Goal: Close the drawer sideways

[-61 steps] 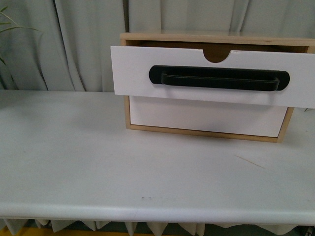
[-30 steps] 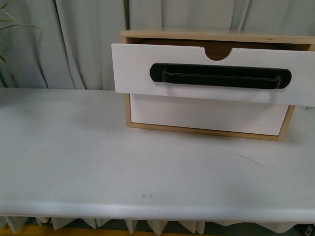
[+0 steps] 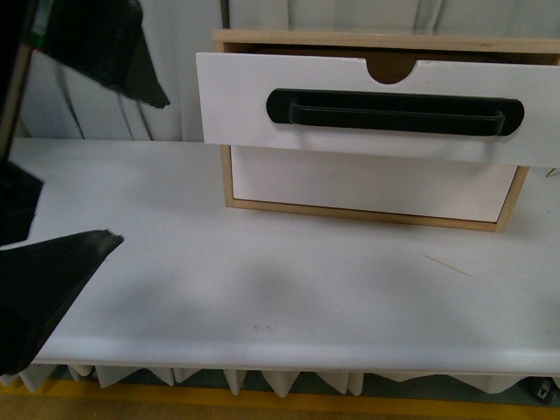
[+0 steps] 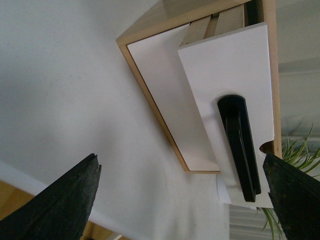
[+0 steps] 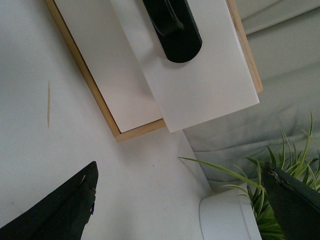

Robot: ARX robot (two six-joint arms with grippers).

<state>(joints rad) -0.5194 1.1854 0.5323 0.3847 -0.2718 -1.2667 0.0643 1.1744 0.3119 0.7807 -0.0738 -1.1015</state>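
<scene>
One drawer [image 3: 236, 96] is standing pulled out of the cabinet [image 3: 350, 213] toward the worktop's [image 3: 262, 289] front edge. Both grippers are hanging clear, fingers apart: left gripper [image 3: 143, 170] near the left edge, right gripper [image 5: 180, 166] facing the drawer's right end. Pushing squarely beside the handle [image 3: 394, 114] is looking advisable.

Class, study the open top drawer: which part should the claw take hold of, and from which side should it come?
The long black handle, near its middle, approached head-on from the front of the drawer. The bar lies level and seems to stand clear of the white face, so it can probably be pinched from above and below.
</scene>
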